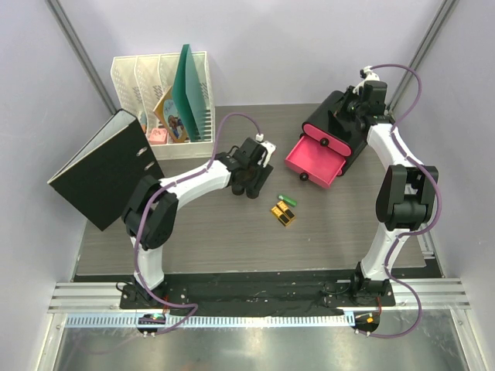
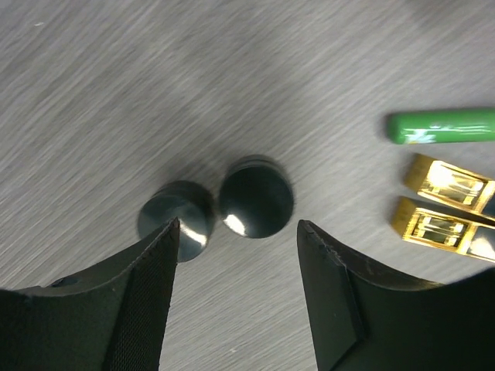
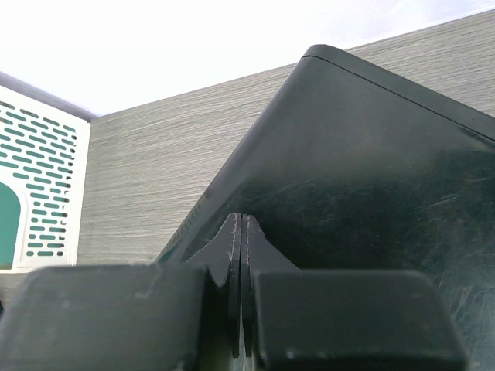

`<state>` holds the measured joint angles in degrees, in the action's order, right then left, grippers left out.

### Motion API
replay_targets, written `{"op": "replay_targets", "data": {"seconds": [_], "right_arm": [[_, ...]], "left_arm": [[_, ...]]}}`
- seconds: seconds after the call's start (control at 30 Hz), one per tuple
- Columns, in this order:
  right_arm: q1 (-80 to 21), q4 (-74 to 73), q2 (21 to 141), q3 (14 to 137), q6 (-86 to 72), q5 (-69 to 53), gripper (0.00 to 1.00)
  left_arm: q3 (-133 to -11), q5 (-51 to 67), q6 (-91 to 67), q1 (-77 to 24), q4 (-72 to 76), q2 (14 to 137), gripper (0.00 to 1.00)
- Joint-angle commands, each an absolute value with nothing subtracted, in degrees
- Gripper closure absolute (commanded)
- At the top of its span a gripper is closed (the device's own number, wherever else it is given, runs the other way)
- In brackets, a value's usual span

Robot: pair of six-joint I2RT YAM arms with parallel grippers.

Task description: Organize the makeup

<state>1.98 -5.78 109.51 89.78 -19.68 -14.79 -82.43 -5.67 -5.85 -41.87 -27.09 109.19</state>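
Observation:
Two black round jars (image 2: pixel 174 216) (image 2: pixel 257 197) stand side by side on the grey table. My left gripper (image 2: pixel 238 226) is open just above them, its left fingertip over the left jar; it also shows in the top view (image 1: pixel 249 185). A small green tube (image 2: pixel 441 126) (image 1: pixel 288 199) and two gold-and-black cases (image 2: pixel 445 205) (image 1: pixel 283 214) lie to the right. My right gripper (image 3: pixel 241 218) is shut and empty, resting over the top of the black box (image 3: pixel 371 154) (image 1: pixel 336 124). The peach bottle and the orange tube are out of view.
The box's lower pink drawer (image 1: pixel 317 158) is pulled open toward the table's middle. A black binder (image 1: pixel 104 170) leans at the left. A white file rack (image 1: pixel 162 93) with a green folder stands at the back left, and shows in the right wrist view (image 3: pixel 39 185).

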Motion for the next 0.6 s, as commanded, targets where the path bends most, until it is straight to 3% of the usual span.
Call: {"op": "replay_targets", "data": {"seconds": [0.0, 0.57], "right_arm": [[0.97, -30.41, 117.42, 83.06, -16.88, -12.39, 0.99], [0.70, -30.41, 117.42, 82.44, -16.88, -12.66, 0.99]], "left_arm": [[-82.27, -12.56, -5.88, -41.14, -29.00, 108.54, 0.37], [-80.07, -7.12, -14.41, -34.63, -27.42, 110.74, 0.36]]}}
